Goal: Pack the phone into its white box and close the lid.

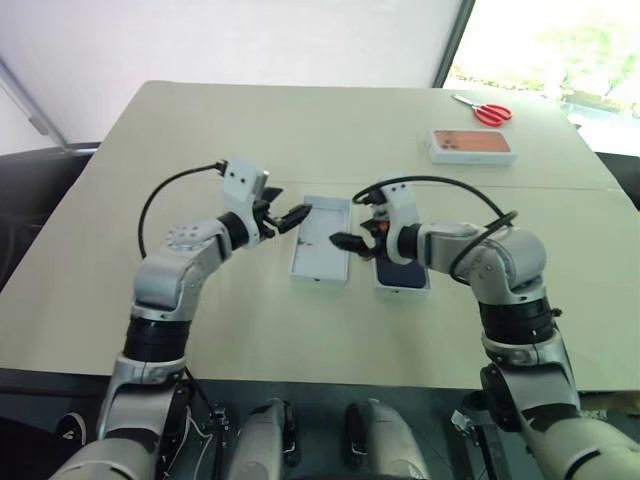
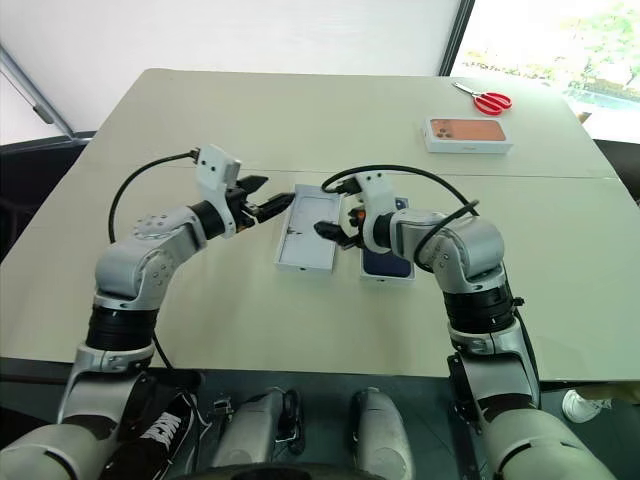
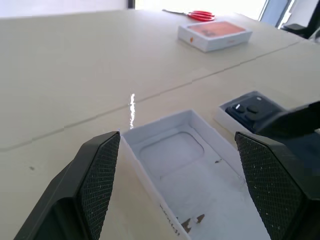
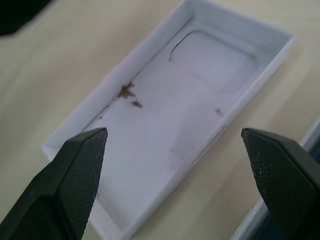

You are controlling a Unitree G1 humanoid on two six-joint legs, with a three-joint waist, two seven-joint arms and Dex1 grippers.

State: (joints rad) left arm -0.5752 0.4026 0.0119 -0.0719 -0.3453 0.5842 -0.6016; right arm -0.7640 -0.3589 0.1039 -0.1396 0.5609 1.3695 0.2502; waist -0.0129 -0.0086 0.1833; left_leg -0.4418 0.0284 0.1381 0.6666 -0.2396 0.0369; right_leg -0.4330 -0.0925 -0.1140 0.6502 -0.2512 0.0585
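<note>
**Both grippers wide open over the table**

Left gripper (image 1: 288, 217) and right gripper (image 1: 348, 243) hover spread and empty above the white box (image 1: 321, 238). Beside it lies the phone (image 1: 403, 275) in another tray, on the beige table (image 1: 200, 130) near a bright window (image 1: 560, 45).

Daylight comes from a window (image 1: 545, 40) at the far right corner, where the view outside is blown out to near white. The tan table (image 2: 300, 110) is evenly lit and bright, with only soft, faint shadows. The near edge under the table falls into darkness. In the left wrist view a thin vertical streak of glare (image 3: 132, 110) sits on the tabletop just beyond the open white box (image 3: 185, 165), and the far scissors (image 3: 200, 15) wash out in the brightness. The right wrist view is soft, its near fingertips (image 4: 75, 175) blurred.
</note>
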